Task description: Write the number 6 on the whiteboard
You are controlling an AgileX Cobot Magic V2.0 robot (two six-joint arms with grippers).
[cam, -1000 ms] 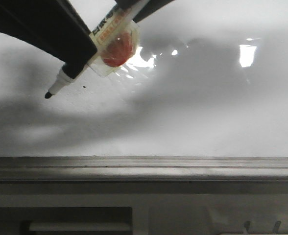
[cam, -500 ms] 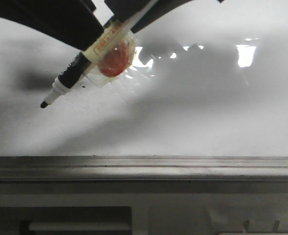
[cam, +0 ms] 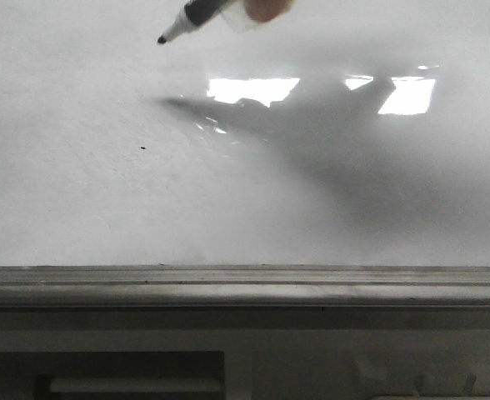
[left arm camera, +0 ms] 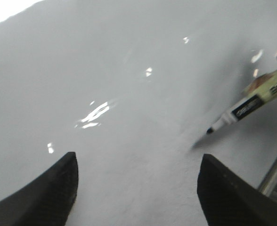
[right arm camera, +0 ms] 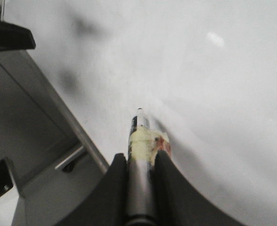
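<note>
The whiteboard (cam: pixel 253 200) is glossy white and fills the front view; no number 6 shows on it, only a tiny black speck (cam: pixel 143 149). My right gripper (right arm camera: pixel 141 157) is shut on a black marker (right arm camera: pixel 139 141) with yellowish tape on it. The marker (cam: pixel 197 13) enters at the top of the front view, its tip (cam: pixel 160 39) held off the board above its shadow (cam: pixel 228 112). My left gripper (left arm camera: pixel 138 157) is open and empty over the bare board (left arm camera: pixel 129 70). The marker (left arm camera: pixel 251 100) also shows beside it in the left wrist view.
A grey ledge (cam: pixel 245 285) runs along the board's near edge. The board's metal frame (right arm camera: pixel 68 122) shows in the right wrist view, with a grey surface beyond it. Bright light reflections (cam: pixel 252 88) lie on the board.
The marker and the right arm have moved up and away, nearly out of the top of the front view. The marker tip is higher off the board.
</note>
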